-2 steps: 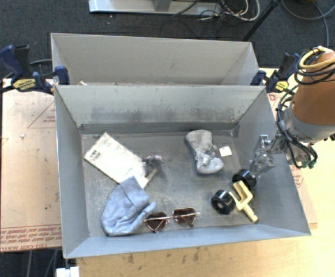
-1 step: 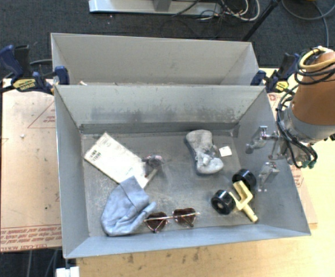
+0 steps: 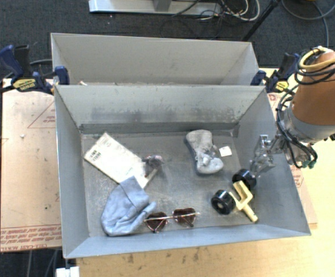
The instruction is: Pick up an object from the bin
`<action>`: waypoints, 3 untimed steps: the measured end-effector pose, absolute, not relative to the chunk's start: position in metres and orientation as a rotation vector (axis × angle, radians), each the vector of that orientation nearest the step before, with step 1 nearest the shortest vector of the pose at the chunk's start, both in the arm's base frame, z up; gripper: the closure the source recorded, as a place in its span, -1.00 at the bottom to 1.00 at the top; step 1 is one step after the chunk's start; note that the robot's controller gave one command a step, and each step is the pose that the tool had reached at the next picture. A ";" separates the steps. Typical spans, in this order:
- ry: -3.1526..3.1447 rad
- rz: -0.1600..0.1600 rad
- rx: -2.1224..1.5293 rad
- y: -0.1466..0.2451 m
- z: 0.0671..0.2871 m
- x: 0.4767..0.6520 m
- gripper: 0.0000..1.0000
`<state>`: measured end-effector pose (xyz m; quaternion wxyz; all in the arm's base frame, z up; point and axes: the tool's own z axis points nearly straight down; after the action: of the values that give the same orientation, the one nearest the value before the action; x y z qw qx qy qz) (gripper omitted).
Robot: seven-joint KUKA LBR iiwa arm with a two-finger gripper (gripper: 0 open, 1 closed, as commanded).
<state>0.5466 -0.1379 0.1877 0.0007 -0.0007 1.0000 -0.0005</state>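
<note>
Presently the tool (image 3: 258, 167) sits at the right side of the bin (image 3: 155, 105), just up-picture and slightly right of the black-and-yellow plastic piece (image 3: 241, 198). It is close to that piece, but contact cannot be confirmed. Whether the tool is spread or pressed together cannot be told from this angle, and nothing is seen gripped in it.

Governing relation: the black-and-yellow piece lies down-picture and a little left of the tool, toward the bin's near wall. Its yellow bar runs slantwise, from a black knob at the end nearest the tool down to a yellow tip by the near wall. A black cylinder sits against its left flank. In my judgement this is the nearest candidate. A grasp would call for a short move toward the near wall, with the tool set across the yellow bar rather than along it.

Contents, all placed from the black-and-yellow piece:
- one pale soft lump (image 3: 204, 153) with a white tag, up and left, near
- one pair of sunglasses (image 3: 170, 219), left, by the near wall
- one grey cloth item (image 3: 125, 208), further left
- one small dark grey object (image 3: 153, 164), up and well left
- one white card with a barcode (image 3: 112, 157), furthest left

With the piece itself that makes six things, one of each, with the cloth and the small dark grey object overlapping the card. One arm (image 3: 320, 91) serves the bin.
</note>
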 end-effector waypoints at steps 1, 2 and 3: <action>3.140 -0.001 -0.002 -0.138 0.188 0.547 -1.00; 3.140 -0.001 -0.002 -0.138 0.188 0.547 -1.00; 3.138 -0.004 -0.082 -0.128 0.186 0.547 -1.00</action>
<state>0.5472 -0.1285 0.1856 0.0011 -0.0260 0.9997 -0.0013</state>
